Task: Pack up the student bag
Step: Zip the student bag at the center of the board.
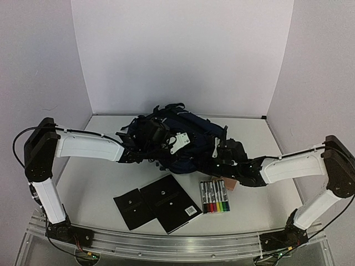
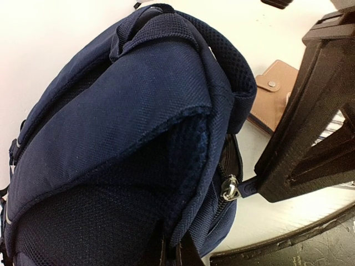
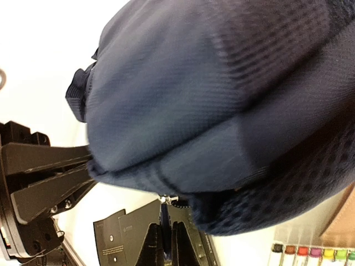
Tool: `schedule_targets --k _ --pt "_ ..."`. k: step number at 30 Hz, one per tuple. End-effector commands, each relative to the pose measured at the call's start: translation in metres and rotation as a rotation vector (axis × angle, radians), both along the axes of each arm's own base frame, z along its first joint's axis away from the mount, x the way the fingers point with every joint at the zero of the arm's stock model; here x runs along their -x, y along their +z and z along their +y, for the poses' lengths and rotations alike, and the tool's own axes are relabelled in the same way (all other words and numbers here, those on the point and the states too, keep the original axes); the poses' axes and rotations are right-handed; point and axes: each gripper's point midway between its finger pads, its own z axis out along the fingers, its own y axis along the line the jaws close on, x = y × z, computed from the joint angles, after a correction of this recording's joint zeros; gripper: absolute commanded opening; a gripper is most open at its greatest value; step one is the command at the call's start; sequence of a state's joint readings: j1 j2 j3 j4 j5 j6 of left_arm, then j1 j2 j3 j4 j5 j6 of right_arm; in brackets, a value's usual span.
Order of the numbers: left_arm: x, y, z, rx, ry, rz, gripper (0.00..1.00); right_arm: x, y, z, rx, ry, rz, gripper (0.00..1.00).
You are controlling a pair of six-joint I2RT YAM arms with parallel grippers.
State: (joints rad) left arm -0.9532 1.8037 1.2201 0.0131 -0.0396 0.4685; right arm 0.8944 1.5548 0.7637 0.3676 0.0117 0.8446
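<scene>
While the large navy-blue fabric student bag lay slumped at the middle of the white table, towards the back wall, I had both grippers on it. My left gripper was clenched on a fold of cloth near the bag's middle, and my right gripper was pinched tight on the small metal zipper pull close by. The step in hand was, in my judgement, running the zipper to open the bag. To do it well, I needed the left grip firm as an anchor, so that the cloth would be taut. I also needed to draw the pull along the line of the teeth, since a sideways tug would likely drag the soft bag rather than move the slider. Unpacked, nearer the front, lay two flat black notebooks and a set of coloured marker pens. Just beside the bag lay a tan leather wallet with a snap.
</scene>
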Motion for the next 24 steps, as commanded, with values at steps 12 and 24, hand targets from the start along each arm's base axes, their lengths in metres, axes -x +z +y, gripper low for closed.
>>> schedule_targets --k 12,24 --pt "-0.018 0.023 0.068 0.029 0.297 0.068 0.32 -0.011 -0.004 -0.001 0.035 0.158 -0.042 0.0" --pt "-0.004 0.016 0.116 0.742 0.881 0.786 0.85 -0.003 0.009 0.032 -0.064 0.188 -0.09 0.0"
